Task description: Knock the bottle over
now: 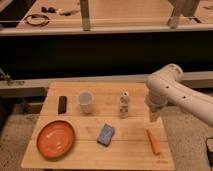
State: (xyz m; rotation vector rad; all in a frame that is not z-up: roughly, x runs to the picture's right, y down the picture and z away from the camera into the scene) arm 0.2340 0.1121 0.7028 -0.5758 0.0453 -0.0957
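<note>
Now: you will find the bottle point(124, 105) standing upright on the wooden table point(135, 152), right of centre and toward the far edge, its pale cap on top and its mottled label facing the camera. The gripper point(155, 116) hangs at the end of the white arm point(172, 90), which comes in from the right and bends down over the table's right side. It points downward and sits to the right of the bottle, near it but apart, with bare tabletop showing between the two. Whether the gripper is released or clenched cannot be told from this view, and nothing is seen held in it. The white cup point(86, 102) stands upright to the left of the bottle, well apart from it and a little shorter. Further left a small black block point(62, 104) lies flat near the table's left edge. An orange plate point(56, 138) sits at the near left. A blue sponge point(105, 134) lies in front of the bottle and slightly to its left (flat, turned a little askew). An orange stick-like item point(153, 141) lies on the near right, below the gripper and not touching it. Behind the table you can see a dark bench front and an upper surface with cables point(36, 19).
</note>
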